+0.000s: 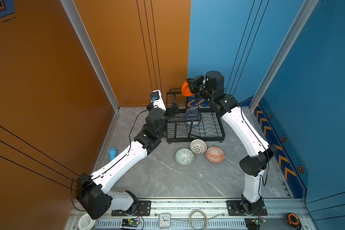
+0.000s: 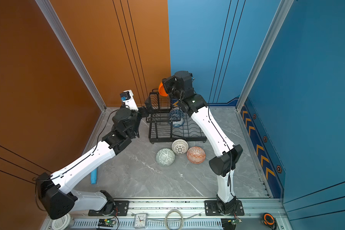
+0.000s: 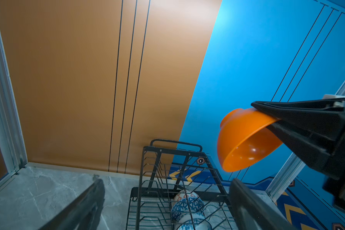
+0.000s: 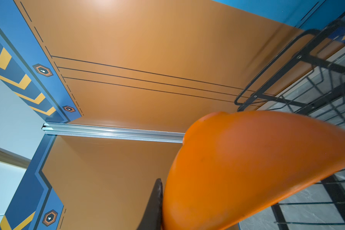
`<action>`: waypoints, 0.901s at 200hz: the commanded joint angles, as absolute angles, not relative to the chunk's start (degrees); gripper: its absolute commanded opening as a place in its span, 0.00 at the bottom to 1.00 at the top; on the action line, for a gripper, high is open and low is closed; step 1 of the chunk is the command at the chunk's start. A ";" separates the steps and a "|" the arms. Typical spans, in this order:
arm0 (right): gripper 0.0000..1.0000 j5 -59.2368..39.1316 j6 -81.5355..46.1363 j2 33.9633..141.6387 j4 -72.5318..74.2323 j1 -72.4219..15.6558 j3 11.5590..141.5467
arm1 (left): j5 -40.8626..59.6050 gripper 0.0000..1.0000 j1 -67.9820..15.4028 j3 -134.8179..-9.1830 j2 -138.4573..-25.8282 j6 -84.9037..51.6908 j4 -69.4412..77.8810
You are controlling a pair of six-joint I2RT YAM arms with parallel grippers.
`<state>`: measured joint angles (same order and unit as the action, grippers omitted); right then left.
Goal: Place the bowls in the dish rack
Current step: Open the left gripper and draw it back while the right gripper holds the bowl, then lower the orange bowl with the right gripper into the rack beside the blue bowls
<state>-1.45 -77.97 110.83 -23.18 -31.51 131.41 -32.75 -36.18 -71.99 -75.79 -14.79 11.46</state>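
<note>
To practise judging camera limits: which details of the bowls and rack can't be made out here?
- White floral bowl: cut off by the left wrist view's edge.
- Orange bowl: fills the right wrist view, hiding where it is gripped.
- White lid: in both top views, print too small, partly behind the left arm.

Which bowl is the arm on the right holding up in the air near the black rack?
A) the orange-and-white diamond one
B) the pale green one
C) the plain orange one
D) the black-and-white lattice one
C: the right gripper is shut on the rim of the plain orange bowl, held in the air near the top of the dish rack.
</note>
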 commanded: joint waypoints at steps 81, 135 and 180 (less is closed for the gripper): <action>0.00 -0.12 -68.13 90.13 -16.61 -22.23 103.68 | -21.53 0.98 -23.26 -69.41 -66.64 -29.89 -13.06; 0.00 1.98 -64.42 82.65 -9.26 -20.92 86.57 | -15.31 0.98 -18.39 -62.80 -62.67 -35.86 -14.09; 0.00 1.78 -64.98 79.28 1.74 -19.31 73.00 | -11.25 0.98 -18.22 -60.59 -62.94 -39.98 -14.50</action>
